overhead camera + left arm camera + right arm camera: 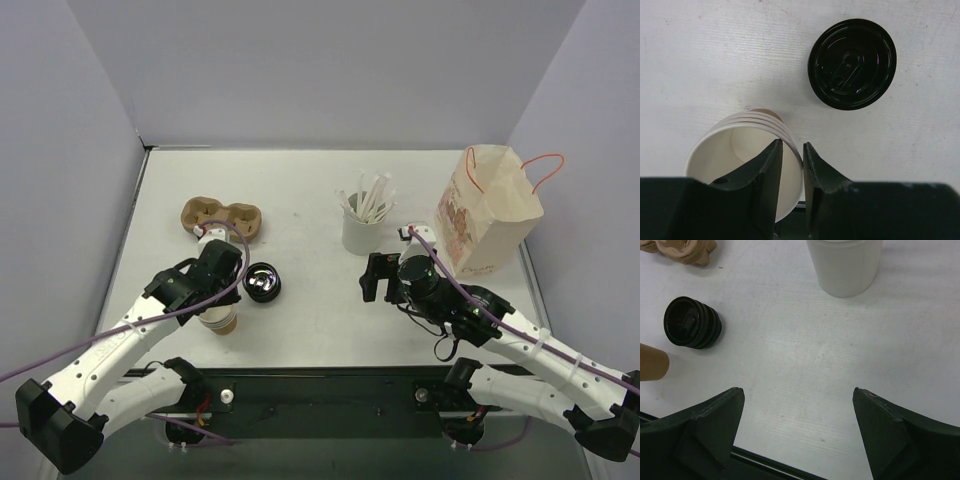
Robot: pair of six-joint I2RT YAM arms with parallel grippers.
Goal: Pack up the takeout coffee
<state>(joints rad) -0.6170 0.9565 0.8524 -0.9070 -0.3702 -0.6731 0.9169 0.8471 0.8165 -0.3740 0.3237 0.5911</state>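
**Cup wall between my left fingers**

My left gripper [792, 150] straddles the right rim of the upright stack of lidless tan paper cups [740, 142]. The jaws are narrow, but I cannot tell if they pinch. The round black plastic lids [852, 62] sit just right. No lidded coffee shows anywhere. My right gripper [798, 395] gapes empty.

White left arm [110, 352] and right arm [545, 350], black joints; purple cable [40, 366] along each (loose loops). Black left gripper [792, 150] and right gripper [797, 395], wedge fingers [710, 425]. Black bases [190, 385] at table [300, 200] near edge.

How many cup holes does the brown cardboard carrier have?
2 in the carrier: a left hole and a right hole. The left arm may hide others.
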